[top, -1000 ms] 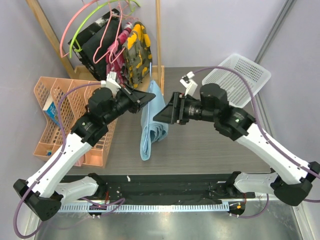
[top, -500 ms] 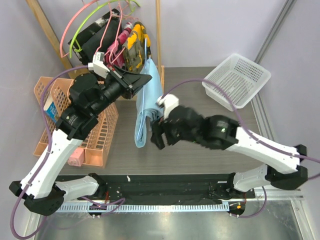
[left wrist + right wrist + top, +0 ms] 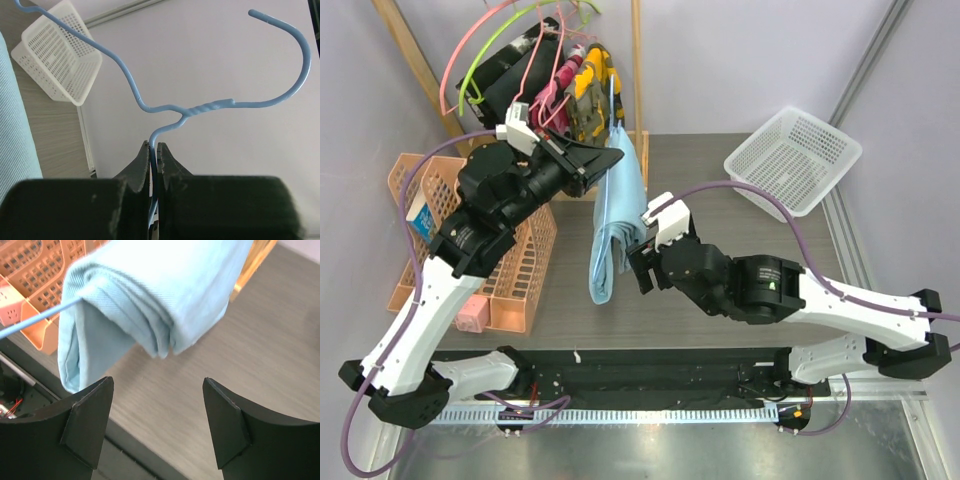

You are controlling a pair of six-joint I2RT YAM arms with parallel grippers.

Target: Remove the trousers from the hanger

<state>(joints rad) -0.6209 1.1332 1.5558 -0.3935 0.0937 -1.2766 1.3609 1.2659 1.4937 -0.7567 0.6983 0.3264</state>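
The left gripper [image 3: 153, 150] pinches the thin light-blue wire hanger [image 3: 200, 107], which might slip if the wide-open right gripper [image 3: 157, 385] tugs the soft sky-blue trousers [image 3: 150, 300].

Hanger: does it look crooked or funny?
A bit. The hanger, pinched in the left hand, looks bent: its shoulder wire curves wavy instead of straight. The trousers hang from it.

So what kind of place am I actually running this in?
Probably a staged robot test cell, not a home: a grey table boxed in by plain walls, a wooden rack of hangers and clothes at the back, a white basket and orange crates at the sides.
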